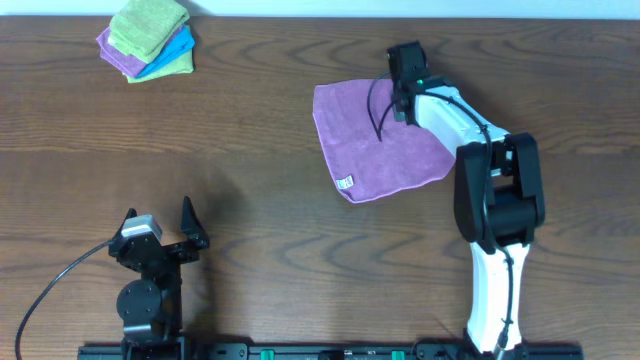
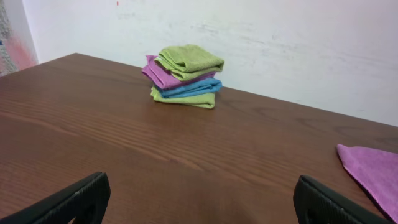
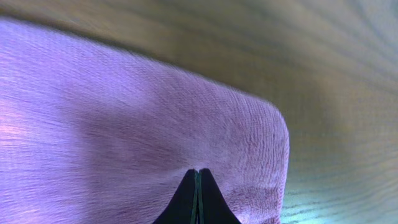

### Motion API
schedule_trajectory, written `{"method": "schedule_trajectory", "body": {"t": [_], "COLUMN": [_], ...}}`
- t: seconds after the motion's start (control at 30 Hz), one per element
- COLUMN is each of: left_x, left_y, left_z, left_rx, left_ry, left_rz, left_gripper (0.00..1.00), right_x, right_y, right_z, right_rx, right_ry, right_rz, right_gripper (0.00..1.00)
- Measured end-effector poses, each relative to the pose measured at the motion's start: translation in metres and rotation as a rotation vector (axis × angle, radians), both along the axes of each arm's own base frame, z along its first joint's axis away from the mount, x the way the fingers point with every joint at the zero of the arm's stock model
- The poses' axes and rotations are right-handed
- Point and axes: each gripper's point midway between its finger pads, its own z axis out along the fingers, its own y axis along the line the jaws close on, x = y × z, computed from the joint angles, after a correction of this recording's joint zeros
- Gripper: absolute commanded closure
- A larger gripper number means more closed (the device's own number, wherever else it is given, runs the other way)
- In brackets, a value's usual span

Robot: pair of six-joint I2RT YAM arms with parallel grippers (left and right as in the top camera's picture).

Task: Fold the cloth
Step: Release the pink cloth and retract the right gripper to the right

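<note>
Lilac cloth (image 1: 375,145) lies spread on the table (image 1: 250,200), right of centre, with its white tag (image 1: 346,183) on the near edge. Right gripper (image 3: 196,173): fingers closed together, pinching the cloth near its far right corner. From overhead the gripper hides that corner. Left gripper (image 2: 199,194): wide open, empty, near left, fingers in full view from overhead. Folded cloth stack (image 1: 148,38) sits at the far left, well apart.
</note>
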Motion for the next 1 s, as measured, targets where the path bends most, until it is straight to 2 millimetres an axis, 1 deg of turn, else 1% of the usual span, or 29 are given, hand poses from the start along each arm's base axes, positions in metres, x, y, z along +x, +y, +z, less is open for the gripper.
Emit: {"method": "schedule_trajectory", "body": {"t": [0.1,0.13,0.17,0.2,0.23,0.27,0.3,0.33,0.4,0.5,0.63,0.7,0.73,0.77,0.87,1.0], "left_x": [0.0,0.0,0.0,0.0,0.0,0.0,0.0,0.0,0.0,0.0,0.0,0.0,0.0,0.0,0.0,0.0], "left_y": [0.0,0.0,0.0,0.0,0.0,0.0,0.0,0.0,0.0,0.0,0.0,0.0,0.0,0.0,0.0,0.0], "left_z": [0.0,0.0,0.0,0.0,0.0,0.0,0.0,0.0,0.0,0.0,0.0,0.0,0.0,0.0,0.0,0.0], "left_rx": [0.0,0.0,0.0,0.0,0.0,0.0,0.0,0.0,0.0,0.0,0.0,0.0,0.0,0.0,0.0,-0.001], "left_ry": [0.0,0.0,0.0,0.0,0.0,0.0,0.0,0.0,0.0,0.0,0.0,0.0,0.0,0.0,0.0,0.0], "left_rz": [0.0,0.0,0.0,0.0,0.0,0.0,0.0,0.0,0.0,0.0,0.0,0.0,0.0,0.0,0.0,0.0], "left_gripper": [0.05,0.05,0.04,0.04,0.05,0.04,0.05,0.05,0.05,0.05,0.05,0.04,0.05,0.05,0.05,0.05], "right_x": [0.002,0.001,0.002,0.0,-0.003,-0.007,-0.009,-0.014,-0.019,-0.037,-0.071,-0.09,-0.099,-0.11,-0.132,-0.154], "right_y": [0.019,0.026,0.032,0.037,0.042,0.048,0.053,0.058,0.064,0.069,0.062,0.055,0.053,0.05,0.044,0.035], "right_z": [0.017,0.024,0.031,0.038,0.045,0.056,0.066,0.079,0.1,0.145,0.207,0.228,0.235,0.238,0.24,0.244], "right_rx": [0.013,0.015,0.021,0.023,0.029,0.045,0.064,0.091,0.14,0.22,0.277,0.282,0.284,0.283,0.277,0.278], "right_ry": [0.008,0.017,0.016,0.025,0.033,0.045,0.043,0.046,0.038,0.015,-0.022,-0.022,-0.016,0.008,0.062,0.101], "right_rz": [0.034,0.048,0.058,0.071,0.082,0.1,0.111,0.127,0.151,0.189,0.211,0.215,0.217,0.218,0.215,0.206], "right_gripper": [0.98,0.94,0.94,0.9,0.85,0.77,0.66,0.61,0.6,0.6,0.61,0.61,0.61,0.61,0.62,0.61]}}
